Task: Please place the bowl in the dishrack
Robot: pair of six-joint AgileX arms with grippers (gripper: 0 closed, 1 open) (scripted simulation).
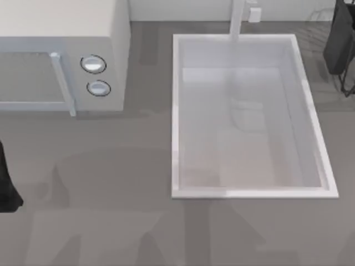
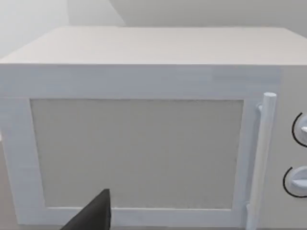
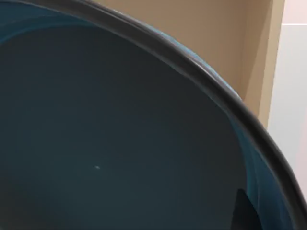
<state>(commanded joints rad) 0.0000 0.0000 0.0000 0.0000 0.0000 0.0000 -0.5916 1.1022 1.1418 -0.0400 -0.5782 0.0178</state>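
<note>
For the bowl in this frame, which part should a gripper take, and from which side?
Probably the rim. The bowl is deep, with a smooth glossy teal inside, so its thin edge looks like the only part to pinch: come from the open side, straddling the wall. The right arm is out of the top view, and the left arm is parked at its left edge.

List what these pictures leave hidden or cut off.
- Bowl: right wrist view, so close that the frame edges cut most of it away.
- Dishrack: top view, a few wires at the far right; the edge hides the rest.
- Left arm: top view, cut by the left edge.
</note>
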